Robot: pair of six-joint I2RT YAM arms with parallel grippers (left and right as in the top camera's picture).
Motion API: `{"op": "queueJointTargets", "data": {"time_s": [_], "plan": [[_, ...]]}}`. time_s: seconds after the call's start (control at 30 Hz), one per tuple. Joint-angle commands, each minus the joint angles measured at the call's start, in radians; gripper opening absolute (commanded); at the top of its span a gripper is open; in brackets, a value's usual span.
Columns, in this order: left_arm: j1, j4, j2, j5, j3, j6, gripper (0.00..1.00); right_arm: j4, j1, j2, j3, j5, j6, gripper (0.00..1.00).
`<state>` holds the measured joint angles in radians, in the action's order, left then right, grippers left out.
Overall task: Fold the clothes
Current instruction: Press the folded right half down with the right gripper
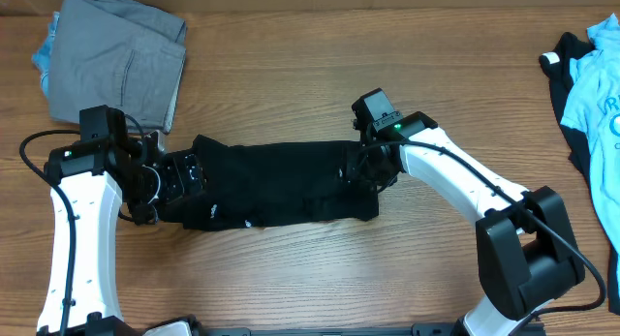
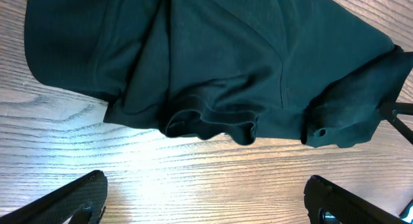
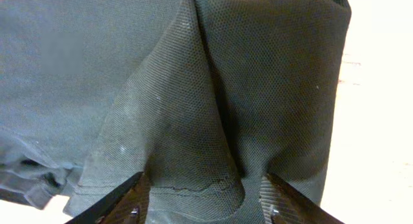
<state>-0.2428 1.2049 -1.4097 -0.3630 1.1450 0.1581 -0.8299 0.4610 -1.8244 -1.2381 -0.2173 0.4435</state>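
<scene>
At the middle of the wooden surface [image 1: 291, 75] — black T-shirt [image 1: 276, 181], folded into a long band running left to right, flat on the wood. Small white marks [image 1: 250, 223] near its lower edge in the overhead view; too small to read.

Left arm [image 1: 82, 210]: wrist at the band's left end. Left jaws released, spread wide. In the left wrist view the fingers [image 2: 71, 198] sit at the lower corners with bare wood between them. The shirt's rumpled hem [image 2: 213, 124] lies beyond the tips, not between them. No contact seen.

Right arm [image 1: 455, 181]: wrist at the band's right end. Right jaws straddle a raised ridge of fabric. In the right wrist view the cloth rises from between the two fingers [image 3: 126, 201] in a sharp crease, and a stitched edge runs from one finger to the other. Both fingers touch cloth — cannot tell whether the fold is clamped or only bracketed.

Elsewhere: folded grey garment [image 1: 121, 60] at the far left corner, light blue cloth [image 1: 44, 55] showing under its left edge. At the right edge, a light blue shirt [image 1: 601, 94] over a black garment [image 1: 564, 60], well apart from the black T-shirt.
</scene>
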Motion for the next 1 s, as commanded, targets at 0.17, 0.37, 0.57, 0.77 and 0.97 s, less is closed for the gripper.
{"op": "queueJointTargets", "data": {"time_s": [0.17, 0.37, 0.57, 0.77, 0.97], "plan": [[-0.005, -0.004, 0.008, 0.003, 0.003, -0.008, 1.0, 0.056, 0.006, -0.001, -0.024, -0.076, 0.001, 0.59], [-0.005, -0.005, 0.008, 0.004, 0.003, -0.009, 1.0, 0.057, 0.01, -0.021, -0.024, -0.076, 0.001, 0.54], [-0.005, -0.005, 0.008, 0.004, 0.003, -0.008, 1.0, 0.068, 0.01, -0.022, -0.024, -0.093, 0.048, 0.09], [-0.005, -0.005, 0.008, 0.004, 0.003, -0.008, 1.0, 0.175, 0.011, -0.022, -0.024, -0.198, 0.089, 0.04], [-0.005, -0.005, 0.008, 0.004, 0.003, -0.009, 1.0, 0.333, 0.021, -0.022, -0.024, -0.285, 0.165, 0.04]]}}
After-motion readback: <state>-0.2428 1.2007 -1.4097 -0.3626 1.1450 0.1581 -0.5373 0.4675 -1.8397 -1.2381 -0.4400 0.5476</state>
